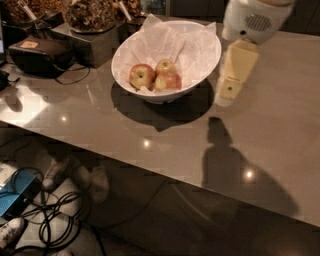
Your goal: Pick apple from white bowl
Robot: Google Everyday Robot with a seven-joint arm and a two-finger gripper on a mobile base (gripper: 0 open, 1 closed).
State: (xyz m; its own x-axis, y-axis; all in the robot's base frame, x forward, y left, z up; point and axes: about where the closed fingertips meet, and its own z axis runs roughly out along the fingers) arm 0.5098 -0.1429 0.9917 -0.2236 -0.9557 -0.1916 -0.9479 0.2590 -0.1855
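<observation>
The white bowl [205, 60] stands on the grey table, lined with crumpled white paper. Three red-yellow apples lie in it: one on the left [141, 75], one behind [165, 66] and one on the right [170, 81]. My gripper [226, 96], cream-coloured under a white wrist housing, hangs just to the right of the bowl, close to its rim and well above the table. It holds nothing.
Dark containers of dried food [90, 15] stand at the back left, with a black device [40, 55] and its cable beside them. The table's front edge [150, 172] runs diagonally. Cables [55, 215] and shoes lie on the floor below.
</observation>
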